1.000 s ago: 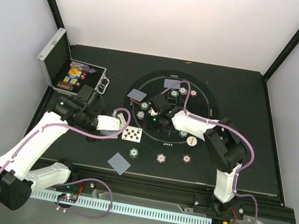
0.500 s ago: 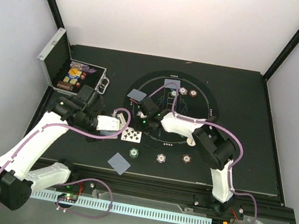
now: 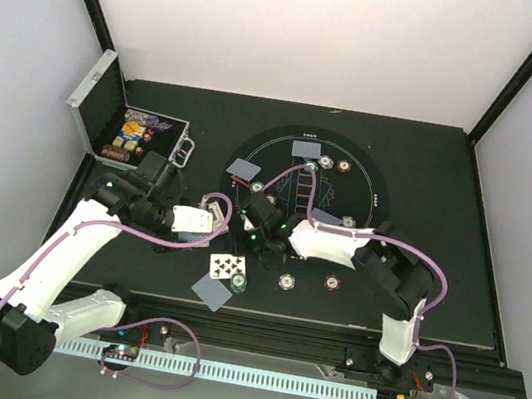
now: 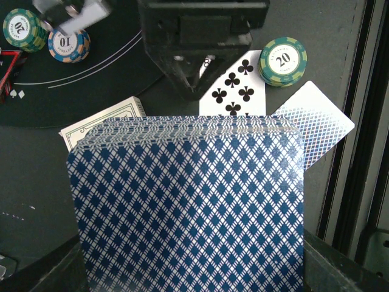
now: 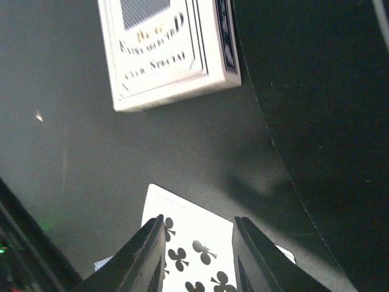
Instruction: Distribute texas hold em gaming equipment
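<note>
My left gripper (image 3: pixel 204 220) is shut on a deck of blue-backed cards (image 4: pixel 188 201), which hides its fingers in the left wrist view. My right gripper (image 3: pixel 246 249) is open, its fingers (image 5: pixel 146 252) spread just over a face-up clubs card (image 5: pixel 194 243) lying on the table. That card (image 3: pixel 228 266) lies beside a green chip (image 3: pixel 238 279) and a face-down card (image 3: pixel 212 290). More face-down cards (image 3: pixel 244 169) and chips (image 3: pixel 324 163) lie on the round mat. In the left wrist view the clubs card (image 4: pixel 234 85) lies next to the green 20 chip (image 4: pixel 282 59).
An open silver case (image 3: pixel 107 119) stands at the back left. A white card box (image 5: pixel 170 48) lies by the edge of the round black mat (image 3: pixel 378 192). Two chips (image 3: pixel 286 281) lie near the table's front edge.
My right arm has swung left and toward the near edge. The clubs card has shifted nearer, up against the green chip. The left arm has held still.
</note>
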